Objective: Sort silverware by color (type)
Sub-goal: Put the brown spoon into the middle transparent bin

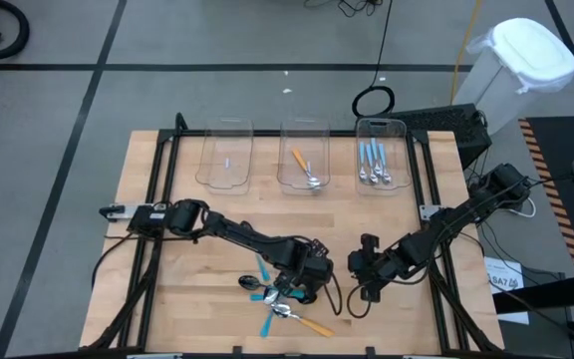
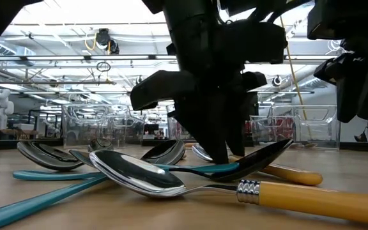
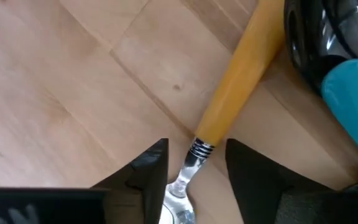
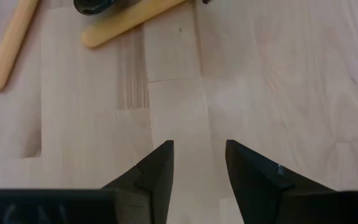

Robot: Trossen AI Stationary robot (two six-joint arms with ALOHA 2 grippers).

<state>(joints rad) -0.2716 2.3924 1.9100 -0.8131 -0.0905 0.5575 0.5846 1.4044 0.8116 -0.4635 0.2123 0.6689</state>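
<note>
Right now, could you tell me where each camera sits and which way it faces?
High: overhead, looking down at an angle; both arms, three clear bins, the spoon pile.
Low: table-top height, looking level across; the left gripper descends among spoons.
Left wrist: looks down past its open fingers straddling the orange-handled spoon.
Right wrist: looks past open fingers at mostly bare table, with two orange handles near the top edge.
Shared: low and left wrist views both show that spoon.

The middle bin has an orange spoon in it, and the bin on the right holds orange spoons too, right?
Not quite. The middle bin does hold an orange spoon, but the spoons in the right bin have light-blue handles, not orange. The high view shows this.
</note>
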